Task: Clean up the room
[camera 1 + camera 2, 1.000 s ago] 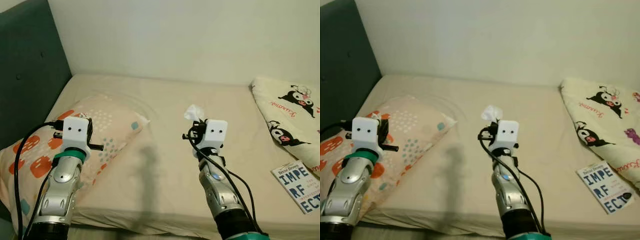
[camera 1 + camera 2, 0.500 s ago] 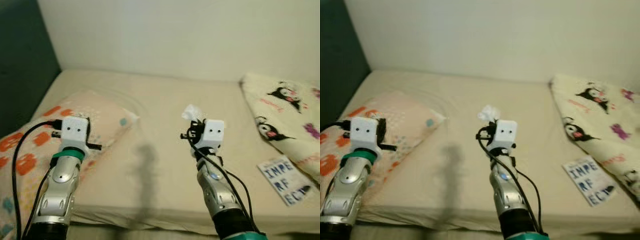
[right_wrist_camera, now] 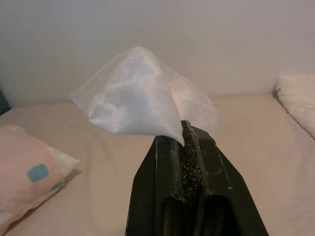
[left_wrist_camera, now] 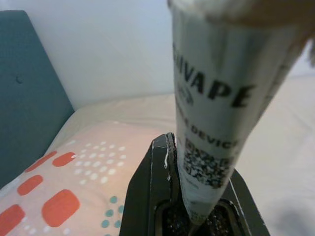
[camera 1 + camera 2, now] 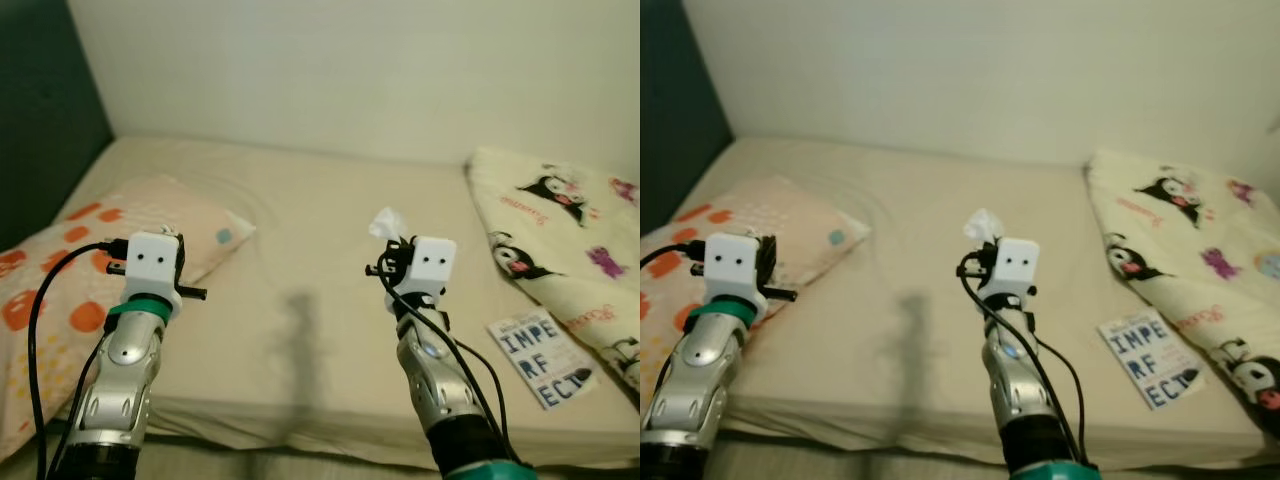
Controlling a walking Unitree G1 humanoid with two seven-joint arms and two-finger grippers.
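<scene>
Bed, "IMPERFECT" book, "VAPE DEVICE" packet

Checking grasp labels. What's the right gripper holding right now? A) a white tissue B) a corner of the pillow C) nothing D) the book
A: the right gripper has its fingers closed on a crumpled white tissue, held up above the bed.
</scene>
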